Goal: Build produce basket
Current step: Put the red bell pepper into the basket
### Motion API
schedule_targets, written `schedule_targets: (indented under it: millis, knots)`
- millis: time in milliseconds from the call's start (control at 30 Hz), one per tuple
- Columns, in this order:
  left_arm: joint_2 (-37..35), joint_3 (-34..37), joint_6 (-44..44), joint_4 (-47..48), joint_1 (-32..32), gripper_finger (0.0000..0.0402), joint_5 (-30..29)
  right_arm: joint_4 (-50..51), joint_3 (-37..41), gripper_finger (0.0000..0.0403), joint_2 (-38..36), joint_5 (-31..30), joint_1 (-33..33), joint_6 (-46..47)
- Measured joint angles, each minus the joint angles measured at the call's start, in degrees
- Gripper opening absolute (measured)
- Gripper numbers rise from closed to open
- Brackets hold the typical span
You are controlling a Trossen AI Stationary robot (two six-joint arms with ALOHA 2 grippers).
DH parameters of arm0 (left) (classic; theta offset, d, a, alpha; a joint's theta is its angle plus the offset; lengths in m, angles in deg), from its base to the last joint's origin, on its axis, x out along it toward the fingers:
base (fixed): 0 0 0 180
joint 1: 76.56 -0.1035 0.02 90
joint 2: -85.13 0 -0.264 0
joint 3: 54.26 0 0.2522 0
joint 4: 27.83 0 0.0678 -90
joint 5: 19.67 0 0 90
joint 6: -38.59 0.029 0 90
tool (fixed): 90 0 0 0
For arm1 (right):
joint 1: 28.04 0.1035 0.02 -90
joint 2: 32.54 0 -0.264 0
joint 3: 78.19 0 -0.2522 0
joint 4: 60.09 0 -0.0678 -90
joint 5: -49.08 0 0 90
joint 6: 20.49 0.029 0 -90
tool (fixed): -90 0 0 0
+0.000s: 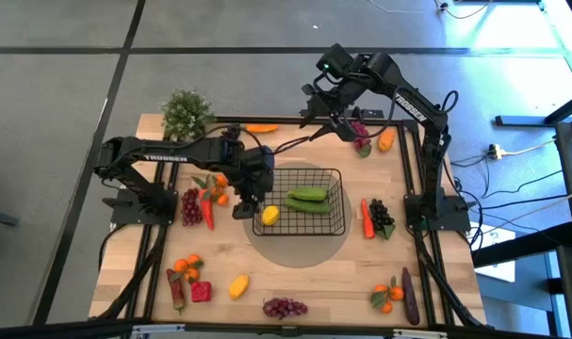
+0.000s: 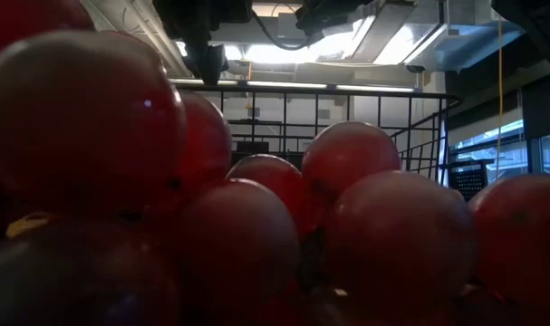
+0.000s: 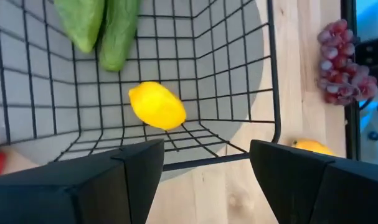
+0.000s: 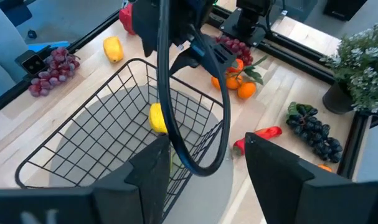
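The black wire basket (image 1: 300, 201) stands on a grey round mat at the table's middle. Inside it lie two green cucumbers (image 1: 307, 199) and a yellow lemon (image 1: 269, 216), also seen in the left wrist view as the lemon (image 3: 156, 106) on the basket's wire floor. My left gripper (image 1: 241, 207) hangs open just outside the basket's left rim, nothing between its fingers (image 3: 204, 163). My right gripper (image 1: 335, 121) is open high over the far right of the table, above a bunch of reddish grapes (image 1: 362, 137), and faces the basket (image 4: 132, 118).
Produce lies all round the basket: grapes (image 1: 191, 205), a red pepper (image 1: 207, 211) and oranges (image 1: 216, 185) at left, a carrot (image 1: 367, 218) and dark grapes (image 1: 383, 217) at right, a lemon (image 1: 238, 285) and grapes (image 1: 285, 307) near the front. A potted plant (image 1: 185, 113) stands far left.
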Motion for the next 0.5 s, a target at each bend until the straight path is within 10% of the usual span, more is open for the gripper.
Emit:
schedule_targets:
  millis: [500]
  knots:
    - [-3.9,0.2,-38.2,13.8,8.1,0.0224,-1.0,5.7,0.0,0.0194,0.0,0.0,2.5,-7.3]
